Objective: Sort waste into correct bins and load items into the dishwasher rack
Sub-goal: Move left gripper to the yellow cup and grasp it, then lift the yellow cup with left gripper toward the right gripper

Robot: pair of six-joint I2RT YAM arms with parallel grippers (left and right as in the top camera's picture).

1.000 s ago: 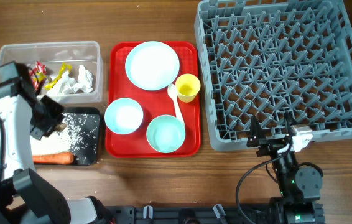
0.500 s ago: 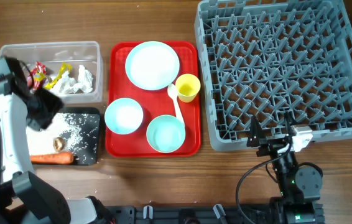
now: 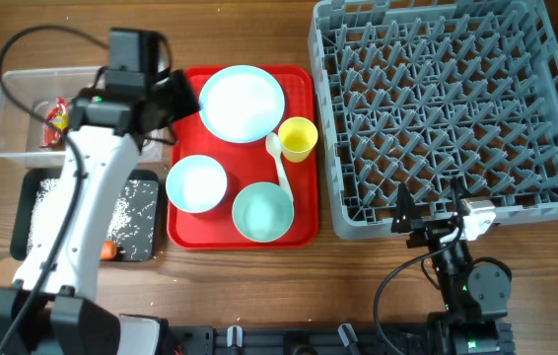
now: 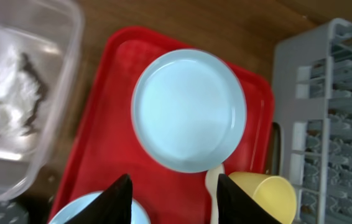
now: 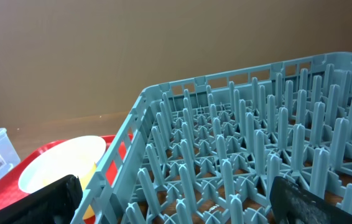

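Observation:
My left gripper (image 3: 180, 99) (image 4: 179, 196) is open and empty, above the red tray just left of the round pale-blue plate (image 3: 242, 104) (image 4: 188, 118). Two pale-blue bowls (image 3: 196, 183) (image 3: 262, 211), a yellow cup (image 3: 298, 139) (image 4: 263, 196) and a white spoon (image 3: 279, 163) lie on the tray. The clear bin (image 3: 3, 123) holds a red wrapper (image 3: 56, 113) and white tissue (image 4: 5, 93). The black bin (image 3: 33, 212) holds rice (image 3: 131, 212); a bit of carrot (image 3: 109, 250) shows past my arm. My right gripper (image 3: 427, 212) (image 5: 176, 205) is open and empty at the front edge of the grey rack (image 3: 456, 108) (image 5: 257, 149).
The flat red tray (image 3: 304, 197) (image 4: 107, 124) sits between the bins and the rack. My left arm crosses over the black bin and the clear bin's right end. Bare wooden table (image 3: 259, 286) runs along the front.
My left arm has swung right from over the bins to above the tray beside the plate, its gripper open and empty. The right arm has not moved.

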